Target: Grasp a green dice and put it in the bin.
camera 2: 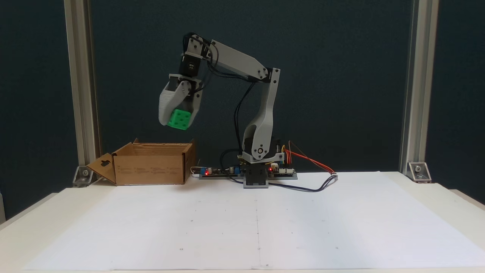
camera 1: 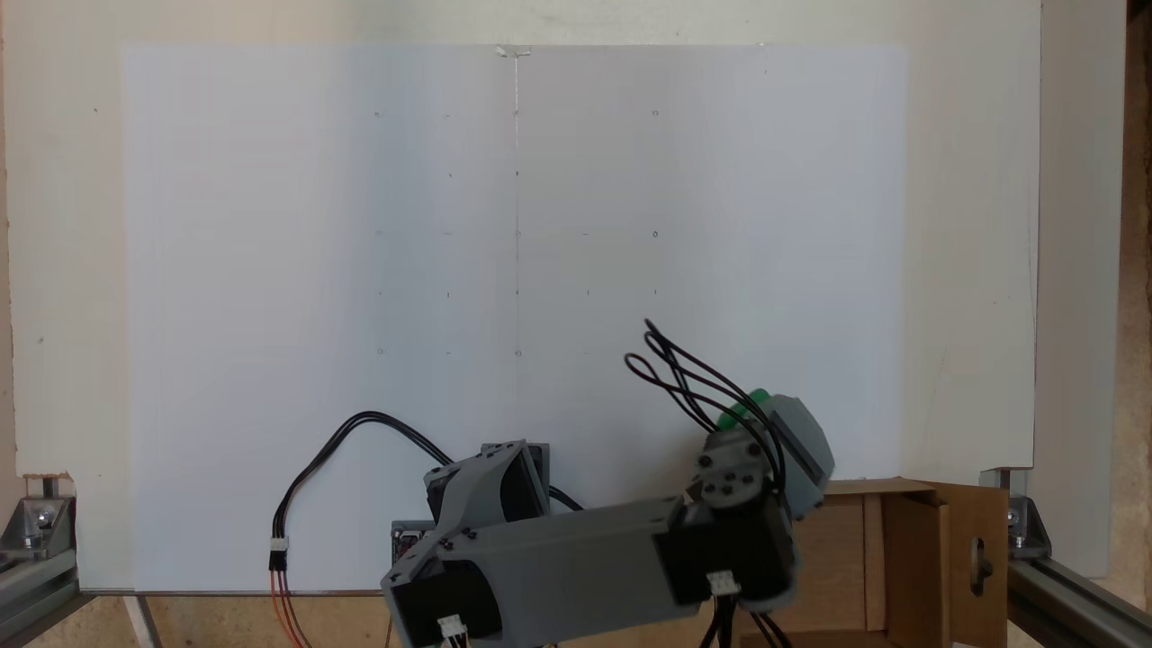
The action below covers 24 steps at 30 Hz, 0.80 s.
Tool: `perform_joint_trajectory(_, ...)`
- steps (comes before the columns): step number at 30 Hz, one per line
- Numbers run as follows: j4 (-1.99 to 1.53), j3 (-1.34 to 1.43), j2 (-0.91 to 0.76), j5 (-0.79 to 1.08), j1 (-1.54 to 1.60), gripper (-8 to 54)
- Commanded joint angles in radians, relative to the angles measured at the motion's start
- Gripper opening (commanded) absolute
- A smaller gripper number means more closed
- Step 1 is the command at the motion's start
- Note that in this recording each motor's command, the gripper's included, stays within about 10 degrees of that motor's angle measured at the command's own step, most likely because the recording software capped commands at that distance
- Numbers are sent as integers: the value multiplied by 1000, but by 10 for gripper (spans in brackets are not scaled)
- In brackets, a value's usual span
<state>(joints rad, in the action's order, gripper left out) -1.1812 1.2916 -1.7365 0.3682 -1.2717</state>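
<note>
I see one tool (camera 2: 181,120), and it is clenched on the one green dice (camera 2: 179,119) — the cube sits between the two fingers near their tips, its pipped face turned toward the front fixed view. The fingers point downward and the dice hangs in the air, clear of everything else. In the top-down fixed view only a sliver of the green dice (camera 1: 747,407) peeks out beside the grey wrist housing, so I judge the grip from the front view.

There is one bin (camera 2: 151,163), a brown cardboard box standing on the counter (camera 2: 416,197) to the left of the arm's base in the front view. The dice hangs in front of the bin, well above its rim, not touching it. One flap (camera 2: 101,167) with a cut-out hole folds outward on the bin's left side; in the top-down view the bin (camera 1: 909,558) lies at the lower right, partly under the arm.

One arm (camera 2: 261,113) rises from its base — upper link upright, forearm reaching left toward the bin. Two white paper sheets (camera 2: 322,227) cover the counter, meeting at a centre seam.
</note>
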Motion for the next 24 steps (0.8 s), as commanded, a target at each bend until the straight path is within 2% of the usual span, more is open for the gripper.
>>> perform_joint_trajectory(1, 31, -100, 41, -72, -66, 120)
perform_joint_trajectory(12, 138, -195, 268, -80, -357, 120)
perform_joint_trajectory(24, 121, -195, 368, -86, -538, 119)
